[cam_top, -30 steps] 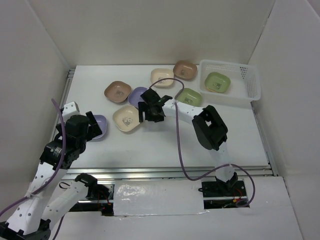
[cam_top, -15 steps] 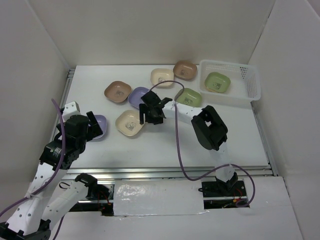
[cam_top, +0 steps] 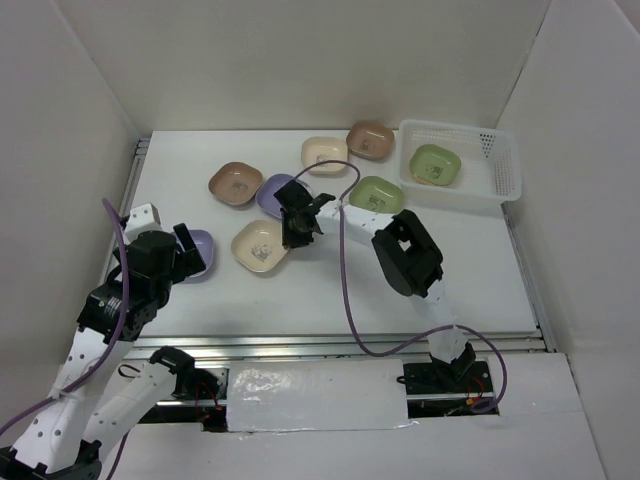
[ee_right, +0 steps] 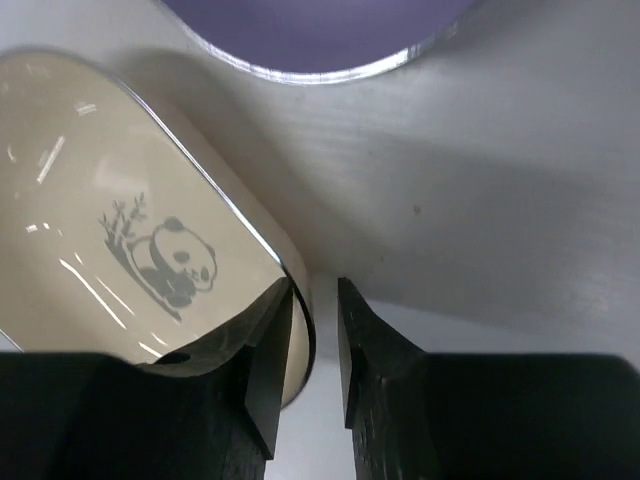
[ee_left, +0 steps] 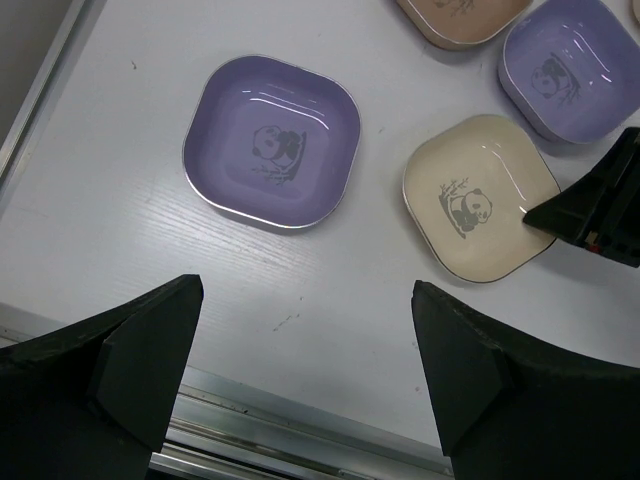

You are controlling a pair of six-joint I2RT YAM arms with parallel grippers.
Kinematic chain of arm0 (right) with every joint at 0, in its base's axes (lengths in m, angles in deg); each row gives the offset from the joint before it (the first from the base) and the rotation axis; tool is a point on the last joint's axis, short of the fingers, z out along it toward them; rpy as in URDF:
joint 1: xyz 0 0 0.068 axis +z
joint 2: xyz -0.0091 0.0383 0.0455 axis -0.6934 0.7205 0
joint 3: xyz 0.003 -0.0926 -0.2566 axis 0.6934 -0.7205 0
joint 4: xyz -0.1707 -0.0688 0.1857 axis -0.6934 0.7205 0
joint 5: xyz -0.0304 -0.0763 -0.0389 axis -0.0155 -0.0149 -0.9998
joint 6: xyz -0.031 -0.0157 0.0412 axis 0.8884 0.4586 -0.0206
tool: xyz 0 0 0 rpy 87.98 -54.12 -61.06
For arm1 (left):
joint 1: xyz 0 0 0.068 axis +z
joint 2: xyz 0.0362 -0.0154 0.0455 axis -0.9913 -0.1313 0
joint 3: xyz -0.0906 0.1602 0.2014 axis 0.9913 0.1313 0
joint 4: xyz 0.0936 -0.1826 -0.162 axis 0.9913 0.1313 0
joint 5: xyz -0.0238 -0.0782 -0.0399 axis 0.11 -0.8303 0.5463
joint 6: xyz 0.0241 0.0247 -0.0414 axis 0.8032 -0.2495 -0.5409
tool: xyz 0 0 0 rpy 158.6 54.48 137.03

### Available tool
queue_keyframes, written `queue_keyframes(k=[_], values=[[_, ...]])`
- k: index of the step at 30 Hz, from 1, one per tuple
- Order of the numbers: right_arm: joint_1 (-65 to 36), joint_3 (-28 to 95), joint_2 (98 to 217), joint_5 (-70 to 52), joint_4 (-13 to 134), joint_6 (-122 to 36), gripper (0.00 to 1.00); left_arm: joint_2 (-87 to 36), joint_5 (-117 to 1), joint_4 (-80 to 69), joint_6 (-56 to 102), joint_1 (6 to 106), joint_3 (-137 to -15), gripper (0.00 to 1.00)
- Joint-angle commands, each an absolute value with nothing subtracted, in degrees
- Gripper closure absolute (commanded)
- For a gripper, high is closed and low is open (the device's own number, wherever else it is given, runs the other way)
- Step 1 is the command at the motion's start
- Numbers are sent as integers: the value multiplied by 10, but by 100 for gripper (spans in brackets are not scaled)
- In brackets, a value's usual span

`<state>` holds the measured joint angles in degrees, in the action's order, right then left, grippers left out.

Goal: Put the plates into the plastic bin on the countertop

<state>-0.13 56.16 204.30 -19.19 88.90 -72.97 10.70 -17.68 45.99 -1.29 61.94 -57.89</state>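
I see plain white walls [cam_top: 300, 60] closing the white desk [cam_top: 300, 290] on three sides, under even, soft light. A metal rail [cam_top: 270, 347] and a shiny foil strip [cam_top: 310, 395] cross the near edge.

Cream plate [ee_right: 120, 240]: glossy glaze, bright highlights, thin shiny rim edge. Lilac plate [ee_left: 272, 140] beside cream plate: same smooth gloss. Countertop [ee_left: 120, 250] under cream plate: matt white w/ faint wood-like grain, few small scuffs. Rail [ee_left: 260, 400]: brushed metal, dull sheen. Plastic bin [cam_top: 505, 175]: white plastic lattice, semi-matt. Left gripper [ee_left: 305, 300]: matt black plastic.
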Motion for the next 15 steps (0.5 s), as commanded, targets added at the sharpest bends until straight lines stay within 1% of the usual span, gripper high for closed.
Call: queue_keyframes(k=[1, 2, 3, 4, 5, 8, 9, 11, 12, 13, 15], values=[[27, 518, 1991, -198, 896, -732, 68, 108, -180, 437, -4, 622, -589, 1], [31, 516, 1983, -202, 899, -730, 69, 108, -179, 437, -4, 622, -588, 1], [39, 514, 1976, -204, 900, -728, 73, 108, -179, 437, -4, 622, -588, 1], [42, 508, 1957, -203, 902, -727, 98, 109, -178, 438, -5, 622, -588, 1], [48, 504, 1945, -194, 901, -726, 100, 109, -177, 437, -5, 622, -588, 1], [52, 485, 1885, -169, 885, -713, 100, 115, -176, 437, -6, 621, -588, 1], [49, 479, 1847, -140, 880, -709, 100, 116, -175, 438, -7, 621, -587, 1], [36, 463, 1808, -136, 878, -706, 100, 116, -176, 437, -6, 622, -587, 1], [23, 458, 1786, -139, 880, -707, 100, 117, -175, 438, -6, 622, -588, 1], [-16, 446, 1745, -156, 882, -715, 100, 117, -175, 438, -6, 621, -589, 1], [-70, 441, 1701, -201, 903, -737, 100, 117, -176, 437, -6, 621, -589, 1]])
